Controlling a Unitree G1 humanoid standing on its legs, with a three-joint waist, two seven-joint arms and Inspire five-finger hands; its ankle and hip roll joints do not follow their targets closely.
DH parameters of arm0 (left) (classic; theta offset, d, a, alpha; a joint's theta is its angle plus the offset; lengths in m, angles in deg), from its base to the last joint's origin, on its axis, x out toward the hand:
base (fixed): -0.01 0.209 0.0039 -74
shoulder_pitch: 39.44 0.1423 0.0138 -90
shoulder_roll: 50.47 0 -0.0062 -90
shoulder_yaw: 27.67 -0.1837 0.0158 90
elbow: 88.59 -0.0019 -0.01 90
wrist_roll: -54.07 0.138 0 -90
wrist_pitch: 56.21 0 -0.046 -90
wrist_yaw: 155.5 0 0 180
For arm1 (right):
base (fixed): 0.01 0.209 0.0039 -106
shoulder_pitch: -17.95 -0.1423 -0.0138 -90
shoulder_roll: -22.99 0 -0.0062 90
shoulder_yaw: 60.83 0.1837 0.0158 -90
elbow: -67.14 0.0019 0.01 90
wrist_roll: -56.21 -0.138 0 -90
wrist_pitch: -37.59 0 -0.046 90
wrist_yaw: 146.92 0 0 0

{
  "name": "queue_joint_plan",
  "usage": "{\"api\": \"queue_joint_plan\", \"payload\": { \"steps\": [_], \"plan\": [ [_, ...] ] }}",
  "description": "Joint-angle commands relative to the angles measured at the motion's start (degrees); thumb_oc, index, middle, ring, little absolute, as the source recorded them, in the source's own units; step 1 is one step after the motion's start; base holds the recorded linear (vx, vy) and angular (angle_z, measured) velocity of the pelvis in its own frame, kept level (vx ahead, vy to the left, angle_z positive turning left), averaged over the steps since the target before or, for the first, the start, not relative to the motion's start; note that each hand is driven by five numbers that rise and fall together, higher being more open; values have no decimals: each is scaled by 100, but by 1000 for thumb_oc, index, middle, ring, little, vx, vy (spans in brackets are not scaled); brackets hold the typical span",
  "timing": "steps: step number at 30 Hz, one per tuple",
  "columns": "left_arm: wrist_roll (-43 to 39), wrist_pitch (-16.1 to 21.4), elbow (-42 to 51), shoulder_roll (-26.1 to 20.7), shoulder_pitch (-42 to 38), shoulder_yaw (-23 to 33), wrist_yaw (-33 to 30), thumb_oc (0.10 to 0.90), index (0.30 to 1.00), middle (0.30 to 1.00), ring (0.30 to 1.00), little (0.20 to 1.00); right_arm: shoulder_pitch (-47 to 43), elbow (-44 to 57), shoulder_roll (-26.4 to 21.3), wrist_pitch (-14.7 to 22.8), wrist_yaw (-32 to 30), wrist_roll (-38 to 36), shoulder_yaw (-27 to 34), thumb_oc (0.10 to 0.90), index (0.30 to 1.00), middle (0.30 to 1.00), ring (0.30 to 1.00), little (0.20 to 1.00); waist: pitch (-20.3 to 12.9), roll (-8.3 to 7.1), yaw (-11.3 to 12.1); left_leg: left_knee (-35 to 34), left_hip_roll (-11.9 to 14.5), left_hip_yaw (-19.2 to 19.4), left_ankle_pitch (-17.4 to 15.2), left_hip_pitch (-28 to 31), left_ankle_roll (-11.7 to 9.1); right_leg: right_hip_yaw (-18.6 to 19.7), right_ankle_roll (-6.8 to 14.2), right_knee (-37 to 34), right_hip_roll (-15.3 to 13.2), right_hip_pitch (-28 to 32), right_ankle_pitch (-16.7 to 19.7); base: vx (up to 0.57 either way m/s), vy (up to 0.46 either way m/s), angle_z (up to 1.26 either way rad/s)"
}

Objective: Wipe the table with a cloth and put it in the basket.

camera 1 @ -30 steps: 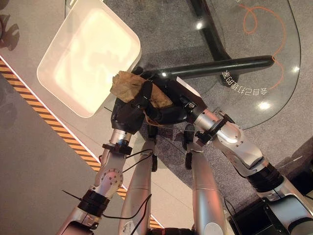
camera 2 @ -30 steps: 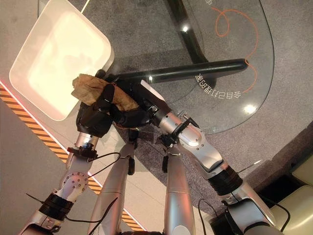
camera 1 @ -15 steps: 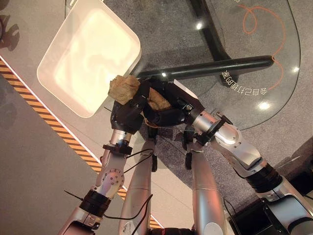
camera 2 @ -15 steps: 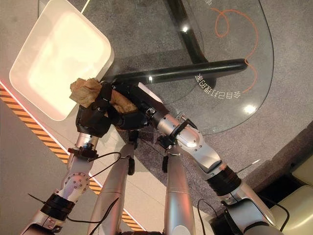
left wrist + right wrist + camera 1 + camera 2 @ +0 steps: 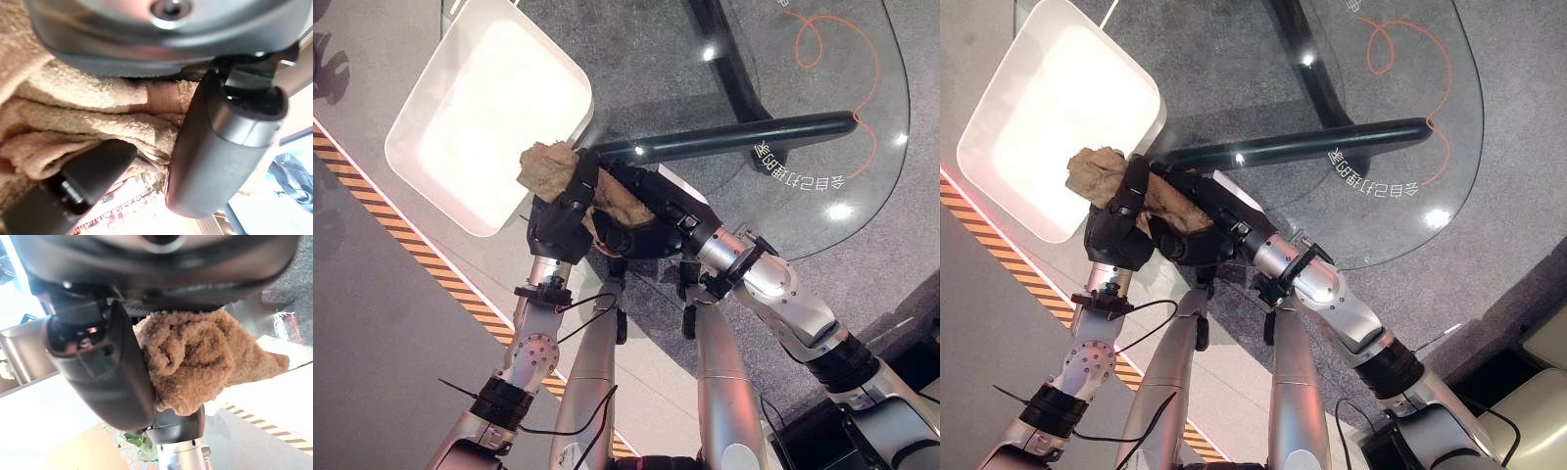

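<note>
cloth (image 5: 558, 174) held between both hands, at basket's (image 5: 431, 186) near edge, left of table (image 5: 862, 196).

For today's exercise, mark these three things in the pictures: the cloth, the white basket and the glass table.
cloth (image 5: 544, 166): left eye view, on the bunched end sticking out past the hands.
white basket (image 5: 421, 117): left eye view, on its near rim.
glass table (image 5: 1400, 211): right eye view, on bare glass near the curved edge.

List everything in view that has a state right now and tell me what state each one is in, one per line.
cloth: bunched up, held by both hands at the table's edge, one end over the basket's rim
left hand: fingers curled round the cloth
right hand: fingers curled round the cloth
basket: white, upright, nothing lying inside it
glass table: cloth lifted off it, orange squiggle marked on the glass
</note>
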Motion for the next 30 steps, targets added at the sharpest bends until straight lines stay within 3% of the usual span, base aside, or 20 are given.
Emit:
{"api": "queue_joint_plan", "payload": {
  "steps": [1,7,13,18,19,20,24,26,30],
  "plan": [
    [-267,-43,1170,391,-175,-210,1229,207,392,392,392,307,-196,1066,371,852,15,-395,394,800,900,900,900,900,-154,-81,44,36,-472,108,-347,254,382,74,31,-966,495,146,799,0,0,0],
    [-234,-136,1134,419,-184,-153,1277,245,425,425,425,345,-181,1117,368,928,-39,-427,567,800,900,900,900,900,-154,-125,23,51,-458,108,-373,263,394,87,44,-970,503,163,811,0,0,0],
    [-227,-184,1104,428,-154,-80,1361,353,516,516,516,453,-125,1108,366,1048,-121,-437,702,800,900,900,900,900,-154,-128,8,42,-449,117,-387,261,403,110,50,-975,514,155,819,0,0,0],
    [-266,-206,1110,402,-99,-32,1444,388,547,547,547,488,-35,1169,363,1197,-83,-543,842,800,900,900,900,900,-154,-135,-3,55,-435,124,-403,255,405,122,56,-969,518,159,813,0,0,0],
    [-252,-205,1116,412,-90,-28,1440,435,587,587,587,535,-22,1197,370,1259,-65,-562,876,800,900,900,900,900,-154,-137,-6,52,-433,126,-406,251,407,124,55,-974,520,158,812,0,0,0],
    [-226,-212,1123,427,-73,-26,1434,553,688,688,688,653,-5,1226,364,1324,-37,-607,911,800,900,900,900,900,-154,-143,-9,50,-429,127,-409,252,406,123,56,-978,519,161,811,0,0,0],
    [-185,-229,1147,416,-41,-5,1441,635,759,759,759,735,76,1380,393,1584,211,-944,1122,800,900,900,900,900,-154,-170,-36,68,-425,122,-430,254,410,128,68,-988,525,176,820,0,0,0],
    [-150,-238,1147,450,-20,12,1446,800,900,900,900,900,102,1445,438,1628,280,-996,1197,800,900,900,900,900,-154,-178,-48,88,-423,121,-441,244,413,141,67,-973,537,168,817,0,0,0],
    [-131,-294,1172,460,-20,64,1438,800,900,900,900,900,145,1472,466,1657,281,-953,1281,800,900,900,900,900,-154,-182,-58,103,-422,126,-449,224,420,152,62,-963,547,143,818,0,0,0]
  ]
}}
